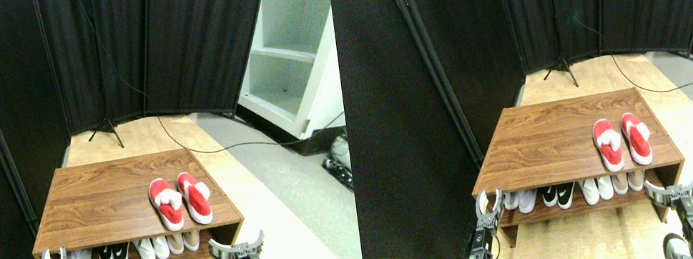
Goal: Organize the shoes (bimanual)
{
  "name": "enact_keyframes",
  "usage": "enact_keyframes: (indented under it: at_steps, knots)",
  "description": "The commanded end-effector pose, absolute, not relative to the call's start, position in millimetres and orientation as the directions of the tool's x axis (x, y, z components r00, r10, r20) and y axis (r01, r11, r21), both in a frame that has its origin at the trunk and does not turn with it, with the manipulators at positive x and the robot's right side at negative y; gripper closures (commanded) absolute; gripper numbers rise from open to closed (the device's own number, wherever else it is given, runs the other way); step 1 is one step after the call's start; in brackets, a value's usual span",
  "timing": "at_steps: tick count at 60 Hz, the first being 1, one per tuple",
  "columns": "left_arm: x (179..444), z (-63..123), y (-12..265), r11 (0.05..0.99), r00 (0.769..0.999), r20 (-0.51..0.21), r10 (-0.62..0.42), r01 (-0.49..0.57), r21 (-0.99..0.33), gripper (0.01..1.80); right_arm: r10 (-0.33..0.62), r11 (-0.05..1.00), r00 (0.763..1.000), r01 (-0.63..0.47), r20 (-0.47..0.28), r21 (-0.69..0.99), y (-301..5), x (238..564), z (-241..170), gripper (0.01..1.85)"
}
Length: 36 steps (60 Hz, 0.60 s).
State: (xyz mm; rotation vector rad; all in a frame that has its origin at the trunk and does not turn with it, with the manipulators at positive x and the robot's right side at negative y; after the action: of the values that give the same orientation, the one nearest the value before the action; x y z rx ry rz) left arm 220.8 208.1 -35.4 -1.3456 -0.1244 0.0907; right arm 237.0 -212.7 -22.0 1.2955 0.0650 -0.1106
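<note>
Below, row of shoes [134, 251] under rack top [102, 195].

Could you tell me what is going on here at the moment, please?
Nothing is being held right now. The red shoes lie side by side on top of the wooden rack, toward its right front. Other shoes stand in a row on the shelf beneath. The left gripper is at the rack's front left corner and the right gripper at its front right corner, both open and clear of the red pair.
</note>
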Motion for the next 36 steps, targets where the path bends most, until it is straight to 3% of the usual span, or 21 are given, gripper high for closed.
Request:
enact_keyframes:
  at_steps: [1, 4, 5, 6, 7, 14, 23, 36]
  knots:
    - [222, -31.8, 209, 0.221, 0.988, 0.069, 0.136, 0.038, -0.974, 1.53, -0.102, 0.285, 0.994, 0.062, -0.034, 0.957, -222, 241, -9, 1.04]
    - [221, -32.0, 209, 0.221, 0.988, 0.069, 0.135, 0.038, -0.975, 1.53, -0.113, 0.279, 0.993, 0.06, -0.029, 0.958, -226, 242, -7, 1.16]
    - [221, -32.6, 210, 0.216, 0.988, 0.066, 0.137, 0.035, -0.976, 1.53, -0.122, 0.276, 0.992, 0.046, -0.013, 0.96, -232, 245, -6, 1.36]
    - [221, -32.6, 210, 0.216, 0.988, 0.066, 0.137, 0.035, -0.976, 1.53, -0.122, 0.276, 0.992, 0.046, -0.013, 0.96, -232, 245, -6, 1.36]
    - [220, -32.8, 210, 0.22, 0.989, 0.066, 0.131, 0.036, -0.975, 1.53, -0.14, 0.288, 0.99, 0.05, -0.01, 0.956, -236, 246, -5, 1.49]
    - [219, -33.3, 210, 0.22, 0.988, 0.066, 0.137, 0.034, -0.975, 1.53, -0.173, 0.334, 0.984, 0.022, 0.039, 0.942, -248, 253, 0, 1.77]
    - [219, -33.8, 211, 0.229, 0.989, 0.069, 0.133, 0.037, -0.973, 1.54, -0.259, 0.397, 0.962, 0.026, 0.085, 0.918, -261, 262, 6, 1.85]
    - [219, -32.3, 210, 0.23, 0.988, 0.071, 0.14, 0.037, -0.972, 1.56, -0.273, 0.395, 0.958, 0.025, 0.091, 0.918, -272, 291, 3, 1.85]
